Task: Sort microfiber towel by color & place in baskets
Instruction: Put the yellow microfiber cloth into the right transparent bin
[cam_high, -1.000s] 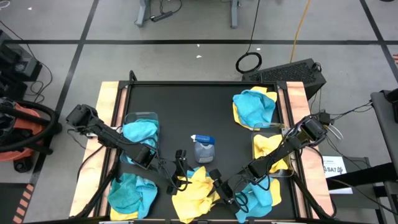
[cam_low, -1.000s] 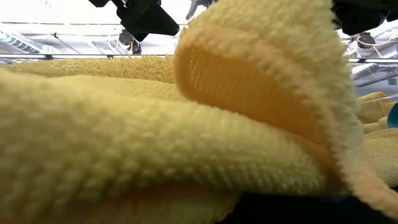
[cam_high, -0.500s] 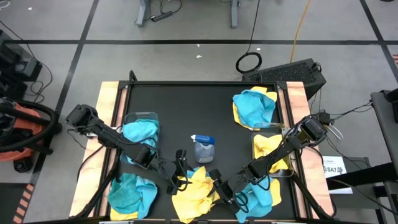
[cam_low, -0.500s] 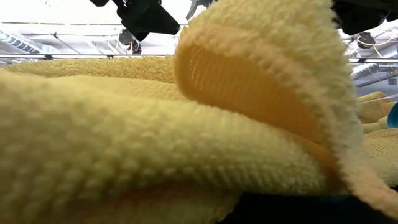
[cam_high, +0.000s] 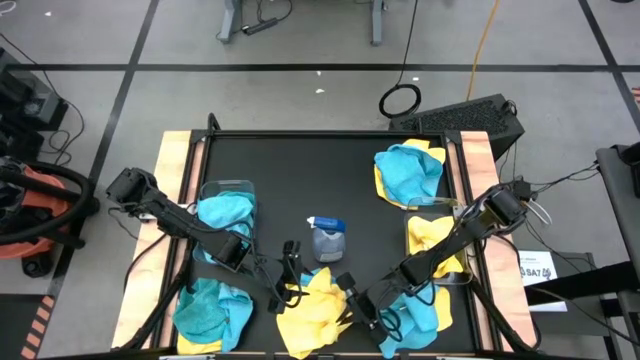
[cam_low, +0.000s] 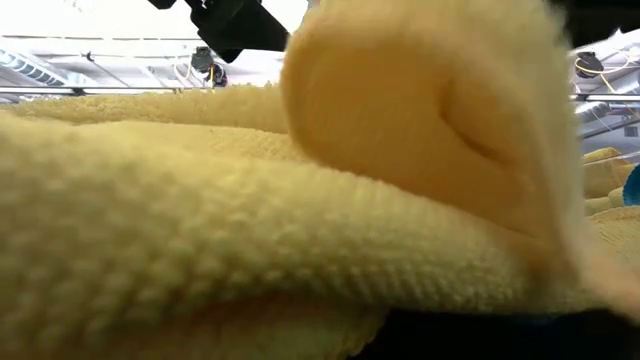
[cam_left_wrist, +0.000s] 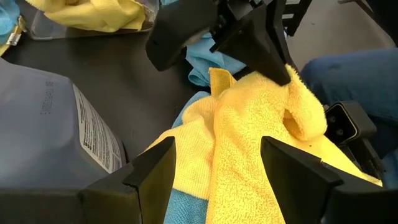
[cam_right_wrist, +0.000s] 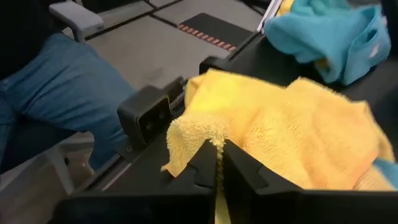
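Where the black desk (cam_high: 300, 180) meets its near edge, a crumpled yellow towel (cam_high: 312, 312) lies at centre, w/ both arms reaching in to it. The right pincer (cam_high: 345, 308) is closed on a fold at the towel's right edge; in the right wrist view its two dark fingers (cam_right_wrist: 205, 168) sit pressed together w/ yellow cloth pinched between them. The left pincer (cam_high: 292, 290) is at the towel's left edge, fingers spread apart, holding nothing; in the left wrist view the yellow cloth lies between and beyond its two fingertips (cam_left_wrist: 155, 165).

Just behind the towel stands a grey spray bottle w/ a blue top (cam_high: 327, 237), upright. A clear basket at the left (cam_high: 212, 190) holds a teal towel (cam_high: 224, 212). A second clear basket at the right (cam_high: 412, 222) holds a yellow towel (cam_high: 432, 235), partly hidden by the right arm. Loose on the desk: a teal towel at near left corner (cam_high: 210, 310), w/ yellow showing under its near edge; another teal one near right (cam_high: 418, 312), just beside the right pincer; and at far right a teal towel lying on top of a yellow one (cam_high: 410, 172).

The low view is almost filled by yellow cloth, close up. A person's leg in blue jeans (cam_right_wrist: 68, 87) shows beyond the desk edge.
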